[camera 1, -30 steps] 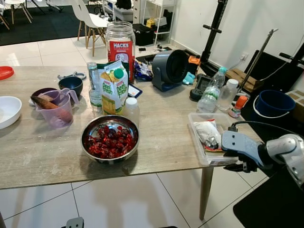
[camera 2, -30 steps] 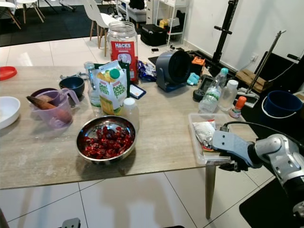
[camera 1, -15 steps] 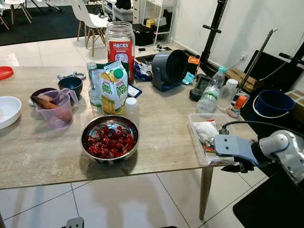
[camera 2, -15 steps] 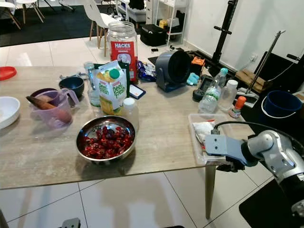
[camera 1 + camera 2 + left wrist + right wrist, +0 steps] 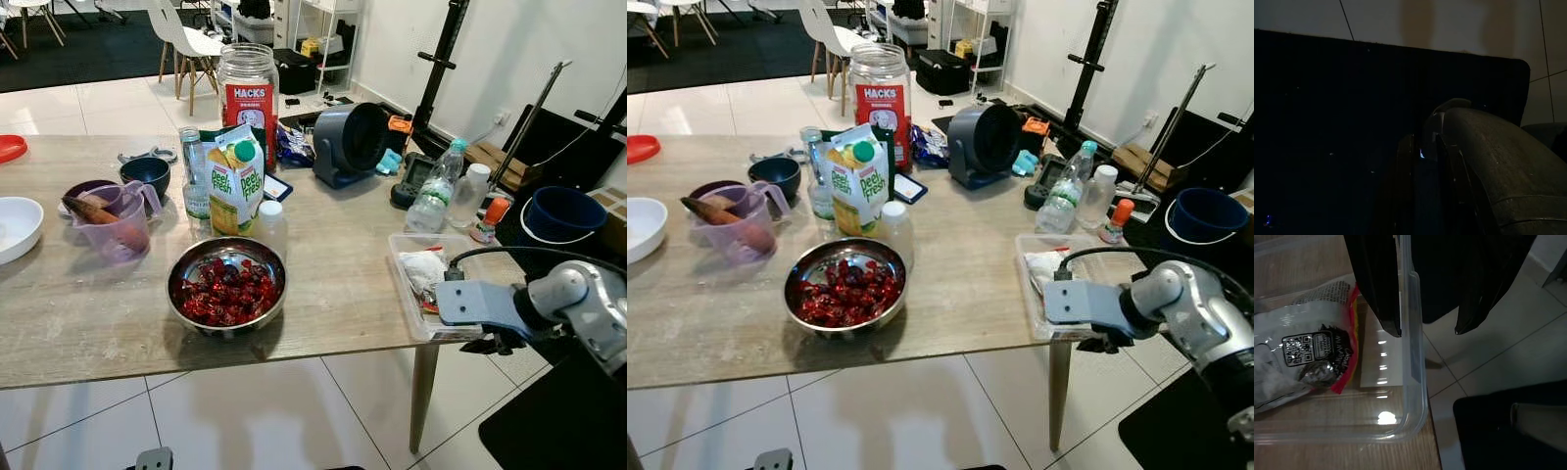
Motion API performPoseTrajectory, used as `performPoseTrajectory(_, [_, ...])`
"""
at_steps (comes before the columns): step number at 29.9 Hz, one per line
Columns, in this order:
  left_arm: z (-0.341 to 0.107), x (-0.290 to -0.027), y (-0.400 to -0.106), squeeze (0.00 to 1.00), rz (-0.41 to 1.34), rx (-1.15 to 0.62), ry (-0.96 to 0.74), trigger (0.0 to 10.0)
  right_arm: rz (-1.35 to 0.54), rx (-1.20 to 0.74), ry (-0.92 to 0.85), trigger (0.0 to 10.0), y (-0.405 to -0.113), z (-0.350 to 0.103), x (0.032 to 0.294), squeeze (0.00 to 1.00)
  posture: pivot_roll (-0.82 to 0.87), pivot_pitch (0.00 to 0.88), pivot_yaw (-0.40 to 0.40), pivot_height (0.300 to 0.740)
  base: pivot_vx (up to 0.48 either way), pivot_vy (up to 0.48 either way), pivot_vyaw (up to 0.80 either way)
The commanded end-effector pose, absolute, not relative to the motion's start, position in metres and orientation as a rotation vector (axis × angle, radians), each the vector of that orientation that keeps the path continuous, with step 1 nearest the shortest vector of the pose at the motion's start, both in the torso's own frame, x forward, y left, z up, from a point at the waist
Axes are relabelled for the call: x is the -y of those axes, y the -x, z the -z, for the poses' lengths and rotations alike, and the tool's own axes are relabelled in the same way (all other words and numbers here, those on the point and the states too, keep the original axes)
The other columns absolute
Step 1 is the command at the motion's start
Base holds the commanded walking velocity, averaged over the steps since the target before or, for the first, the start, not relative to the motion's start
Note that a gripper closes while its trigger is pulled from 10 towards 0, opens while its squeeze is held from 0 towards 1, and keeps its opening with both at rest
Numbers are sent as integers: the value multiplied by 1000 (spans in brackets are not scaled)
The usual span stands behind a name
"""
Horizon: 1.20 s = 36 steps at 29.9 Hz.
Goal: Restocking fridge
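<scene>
A clear plastic container sits at the table's right front corner with a white and red packet inside. My right gripper is open at its near right corner. One finger is inside the container's wall and the other is outside, over the floor. The packet lies beside the inner finger. Further left stand a steel bowl of red wrapped sweets, a juice carton, a small white-capped bottle and a Hacks jar. My left gripper hangs idle in the dark.
A purple jug, a dark bowl and a white bowl stand at the table's left. A grey fan and water bottles are at the back right. A blue bucket stands on the floor to the right.
My right arm has slid a little to the left along the container's near corner. Nothing on the table has moved.
</scene>
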State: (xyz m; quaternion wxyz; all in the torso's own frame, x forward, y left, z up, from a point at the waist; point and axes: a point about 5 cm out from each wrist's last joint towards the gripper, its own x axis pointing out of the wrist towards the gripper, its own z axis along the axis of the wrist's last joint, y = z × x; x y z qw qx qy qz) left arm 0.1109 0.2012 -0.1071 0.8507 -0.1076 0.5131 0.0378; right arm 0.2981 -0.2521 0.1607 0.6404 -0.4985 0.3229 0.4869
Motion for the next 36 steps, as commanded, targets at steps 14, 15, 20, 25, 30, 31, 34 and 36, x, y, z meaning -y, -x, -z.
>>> performPoseTrajectory(14, [112,-193,-98,0,-76,-1130,245,10000,-1058,-835,1194,10000,-298,-152,260,0,-17,0,-67,740,0,0,0])
performPoseTrajectory(15, [112,-193,-98,0,-76,-1129,245,10000,-1052,-838,1198,10000,-299,-152,260,0,-17,0,-67,740,0,0,0])
performPoseTrajectory(20, [112,-193,-98,0,-77,-1129,244,10000,-1046,-839,1203,10000,-299,-151,261,0,-16,0,-68,740,0,0,0])
performPoseTrajectory(25, [112,-194,-98,0,-78,-1130,242,10000,-1044,-833,1208,0,-301,-152,259,0,-14,0,-69,740,0,0,0])
performPoseTrajectory(30, [112,-194,-98,0,-77,-1130,241,10000,-1040,-821,1207,0,-301,-152,259,0,-13,0,-72,740,0,0,0])
performPoseTrajectory(31, [112,-193,-98,0,-77,-1129,242,10000,-1037,-819,1205,0,-301,-152,259,0,-13,0,-72,740,0,0,0])
performPoseTrajectory(34, [112,-193,-98,0,-76,-1129,242,10000,-1035,-819,1200,0,-301,-153,260,0,-13,0,-72,740,0,0,0])
performPoseTrajectory(36, [112,-193,-99,0,-75,-1129,242,10000,-1036,-821,1193,0,-301,-153,261,0,-13,0,-72,740,0,0,0])
